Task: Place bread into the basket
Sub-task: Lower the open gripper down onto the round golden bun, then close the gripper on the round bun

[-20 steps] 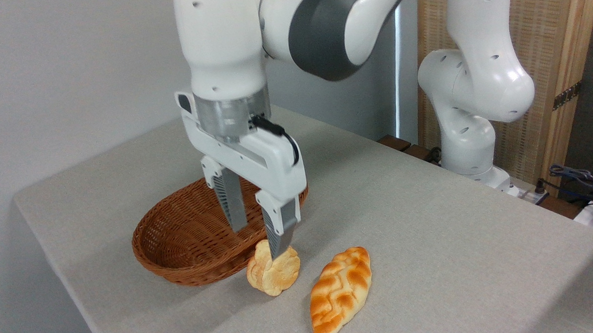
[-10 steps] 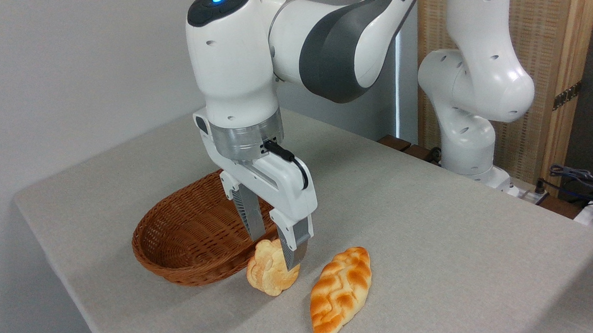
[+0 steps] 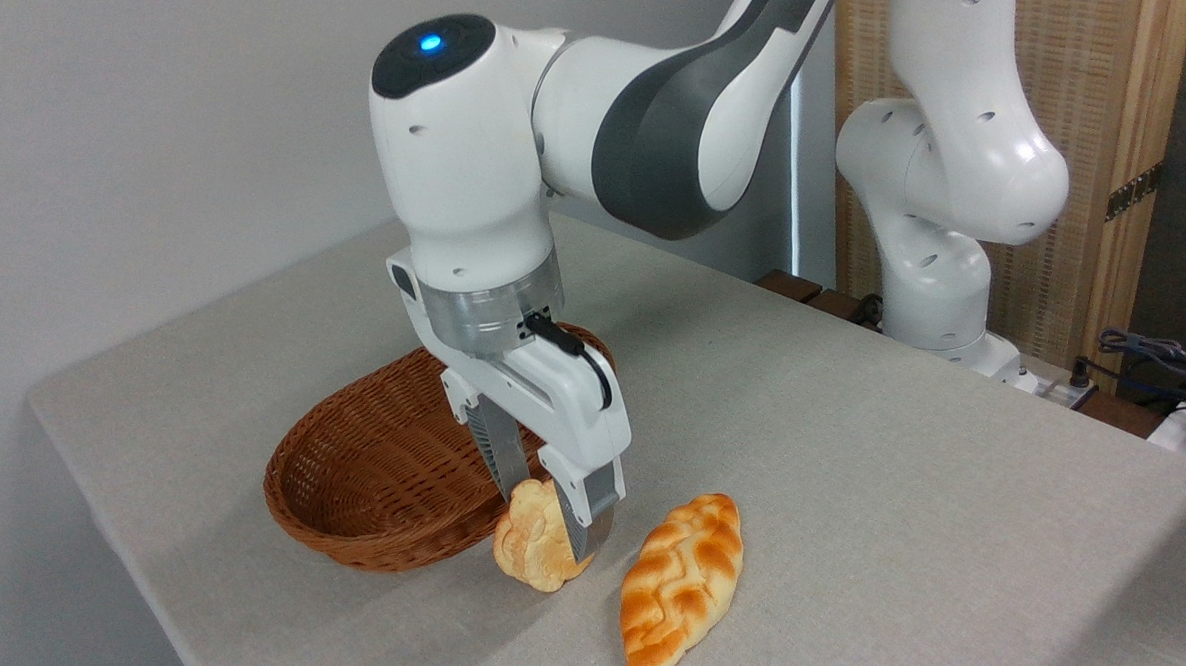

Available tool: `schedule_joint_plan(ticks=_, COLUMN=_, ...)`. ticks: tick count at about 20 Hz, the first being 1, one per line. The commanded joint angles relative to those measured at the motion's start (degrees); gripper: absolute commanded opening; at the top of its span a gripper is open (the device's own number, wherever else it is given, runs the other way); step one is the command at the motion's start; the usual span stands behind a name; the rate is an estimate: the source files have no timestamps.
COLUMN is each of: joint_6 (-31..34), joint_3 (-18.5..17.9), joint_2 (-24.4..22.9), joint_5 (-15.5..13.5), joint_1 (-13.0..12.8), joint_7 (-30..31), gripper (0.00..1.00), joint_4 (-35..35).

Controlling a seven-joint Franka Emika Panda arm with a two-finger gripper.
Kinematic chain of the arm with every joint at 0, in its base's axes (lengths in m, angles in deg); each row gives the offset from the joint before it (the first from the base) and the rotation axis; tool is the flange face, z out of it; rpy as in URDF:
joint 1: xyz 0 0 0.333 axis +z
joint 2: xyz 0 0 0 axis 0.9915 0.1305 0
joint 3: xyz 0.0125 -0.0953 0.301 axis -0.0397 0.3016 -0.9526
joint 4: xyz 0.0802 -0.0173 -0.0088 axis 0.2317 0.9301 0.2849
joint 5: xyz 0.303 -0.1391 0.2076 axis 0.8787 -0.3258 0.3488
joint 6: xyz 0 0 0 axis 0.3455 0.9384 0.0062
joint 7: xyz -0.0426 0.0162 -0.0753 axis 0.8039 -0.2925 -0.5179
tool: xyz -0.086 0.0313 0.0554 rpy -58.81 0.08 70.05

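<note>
Near front edge of surface (image 3: pixel 861 521), bread (image 3: pixel 530 548) touching basket (image 3: pixel 359 483) outer rim. Tool (image 3: pixel 551 510) lowered open around bread's middle, contact likely, lift not begun. Looks light, soft, crumbly; grip gently across widest part. Braided loaf (image 3: pixel 682 584) just beside.

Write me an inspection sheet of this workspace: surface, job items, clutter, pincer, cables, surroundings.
Surface: grey table, no spills seen.
Job items: bread on the table beside the basket, against its near rim; nothing seen inside the basket.
Clutter: braided loaf lying right of the bread, apart from it.
Pincer: pincer lowered over the bread, one finger on each side; firm contact cannot be told.
Cables: short black cable at the wrist; loose wires at far right, off the table.
Surroundings: plain wall left, wooden screen behind the arm's base.
</note>
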Motion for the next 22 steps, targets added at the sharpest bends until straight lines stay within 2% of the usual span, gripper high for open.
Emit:
schedule_joint_plan(ticks=1, joint_6=-1.1, joint_3=-0.7, joint_2=0.4, joint_5=-0.3, joint_1=-0.4, joint_7=-2.7, gripper=1.00, joint_4=0.7)
schedule_joint_plan(ticks=2, joint_6=-1.1, joint_3=-0.7, joint_2=0.4, joint_5=-0.3, joint_1=-0.4, joint_7=-3.4, gripper=0.98, joint_4=0.7)
schedule_joint_plan(ticks=3, joint_6=-1.1, joint_3=-0.7, joint_2=0.5, joint_5=-0.3, joint_1=-0.3, joint_7=-4.0, gripper=0.88, joint_4=0.7)
schedule_joint_plan(ticks=5, joint_6=-1.1, joint_3=-0.7, joint_2=0.4, joint_5=-0.5, joint_1=-0.3, joint_7=-4.1, gripper=0.57, joint_4=0.7)
schedule_joint_plan(ticks=7, joint_6=-1.1, joint_3=-0.7, joint_2=0.5, joint_5=-0.6, joint_1=-0.3, joint_7=-4.1, gripper=0.42, joint_4=0.7)
schedule_joint_plan(ticks=9, joint_6=-1.1, joint_3=-0.7, joint_2=0.5, joint_5=-0.6, joint_1=-0.3, joint_7=-4.1, gripper=0.36, joint_4=0.7)
schedule_joint_plan(ticks=22, joint_6=-1.1, joint_3=-0.7, joint_2=0.5, joint_5=-0.6, joint_1=-0.3, joint_7=-4.1, gripper=0.36, joint_4=0.7)
